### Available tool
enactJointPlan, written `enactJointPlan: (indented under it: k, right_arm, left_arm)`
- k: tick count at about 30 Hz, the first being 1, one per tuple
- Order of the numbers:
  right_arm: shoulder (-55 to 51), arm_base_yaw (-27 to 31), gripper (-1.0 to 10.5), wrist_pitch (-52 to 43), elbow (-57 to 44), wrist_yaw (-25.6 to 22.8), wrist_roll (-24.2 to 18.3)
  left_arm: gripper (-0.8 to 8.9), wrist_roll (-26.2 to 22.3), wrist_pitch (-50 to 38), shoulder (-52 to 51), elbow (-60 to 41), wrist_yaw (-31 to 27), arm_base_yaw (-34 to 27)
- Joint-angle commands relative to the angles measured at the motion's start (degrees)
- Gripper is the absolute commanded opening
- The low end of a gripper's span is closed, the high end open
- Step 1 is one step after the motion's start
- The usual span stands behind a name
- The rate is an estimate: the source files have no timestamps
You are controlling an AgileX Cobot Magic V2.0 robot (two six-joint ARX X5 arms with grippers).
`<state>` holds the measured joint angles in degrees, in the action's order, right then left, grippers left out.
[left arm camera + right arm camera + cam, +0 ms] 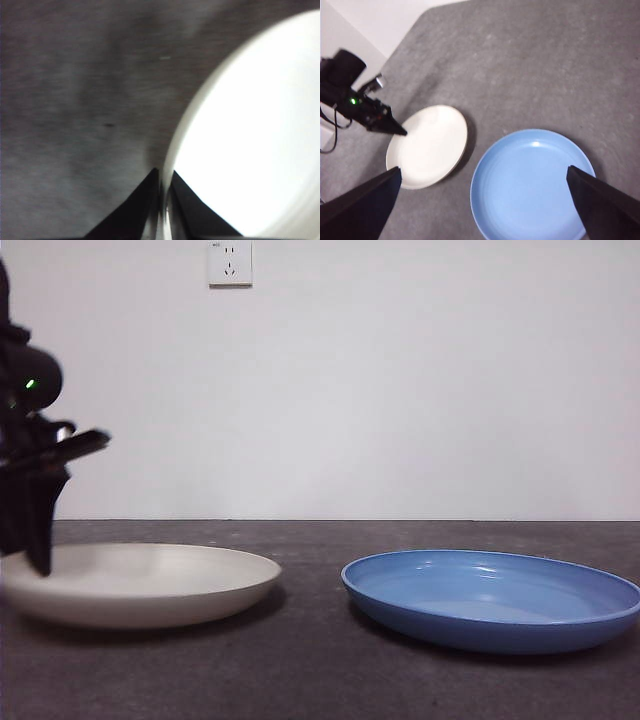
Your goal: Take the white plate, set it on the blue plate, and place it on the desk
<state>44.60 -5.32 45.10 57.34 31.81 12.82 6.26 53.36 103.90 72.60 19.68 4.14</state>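
A: Desk [320, 680] first, dark, speckled, both plates lying flat on it, round, no long axis to speak of.
B: Blue plate [492, 598], glossy, sits below the right gripper [482, 202], between its wide-spread jaws, untouched.
A: White plate [140, 583], matte cream, plain rim, just beside the blue, apart.
B: And the left gripper [162, 175]?
A: Jaws narrowed on the white plate's rim: one outside over the desk, one inside over the bowl.

The white plate [250, 140] is blurred and overexposed in the left wrist view, its far side cut off.
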Motion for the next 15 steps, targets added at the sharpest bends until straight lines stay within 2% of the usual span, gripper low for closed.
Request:
enactJointPlan:
  k: [1, 8, 15]
  right_arm:
    - [0.2, -0.2, 6.5, 4.2, 3.6, -1.5, -3.4]
    - [0.1, -0.2, 6.5, 12.8, 9.1, -4.0, -7.7]
    - [-0.7, -0.2, 6.5, 14.6, 9.9, -4.9, -7.9]
  left_arm:
    - [0.14, 2.2, 2.3, 0.2, 3.7, 0.1, 3.1]
    - [0.14, 3.7, 4.7, 0.2, 9.8, 0.3, 12.2]
    - [0.14, 5.6, 5.5, 0.2, 14.8, 0.4, 17.2]
